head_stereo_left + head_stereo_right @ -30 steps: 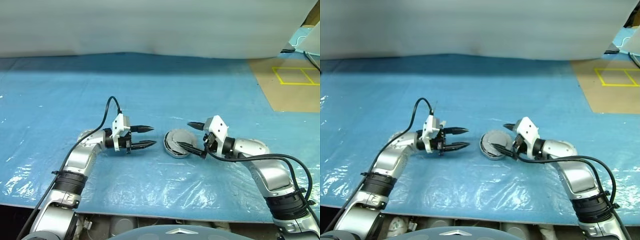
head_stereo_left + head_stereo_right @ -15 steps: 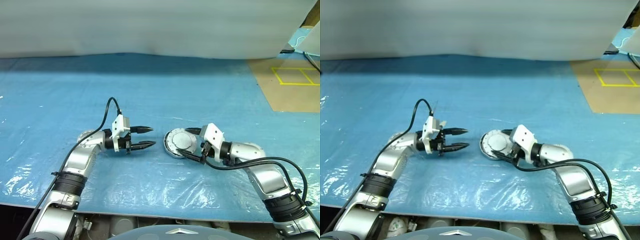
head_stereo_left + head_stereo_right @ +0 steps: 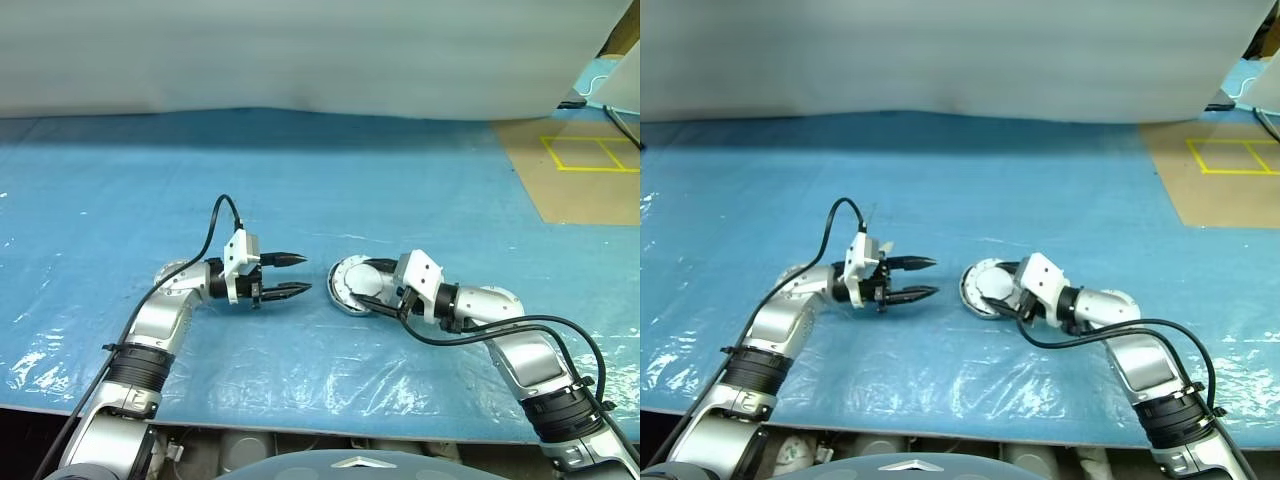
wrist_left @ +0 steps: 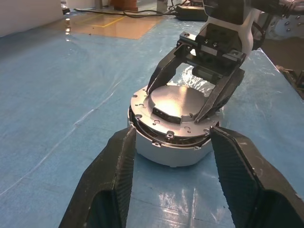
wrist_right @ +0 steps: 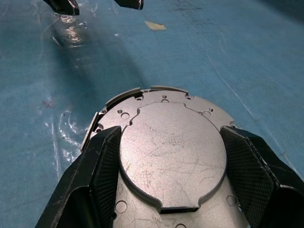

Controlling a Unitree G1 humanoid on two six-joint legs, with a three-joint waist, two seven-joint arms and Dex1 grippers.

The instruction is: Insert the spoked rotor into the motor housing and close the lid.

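Your right gripper (image 4: 192, 97) straddles the lid (image 4: 178, 105) seated on the housing (image 4: 168, 142) on the blue sheet (image 3: 300, 180), fingers either side, while the left gripper (image 3: 287, 275) waits half-open and empty nearby; squeeze unevenly and the lid may tilt.

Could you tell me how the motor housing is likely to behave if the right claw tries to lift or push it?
The motor housing looks like solid metal, so probably stiff and heavy for its size. Its smooth lid may let the right claw slip. Low and flat on the blue sheet, it should slide rather than tip.
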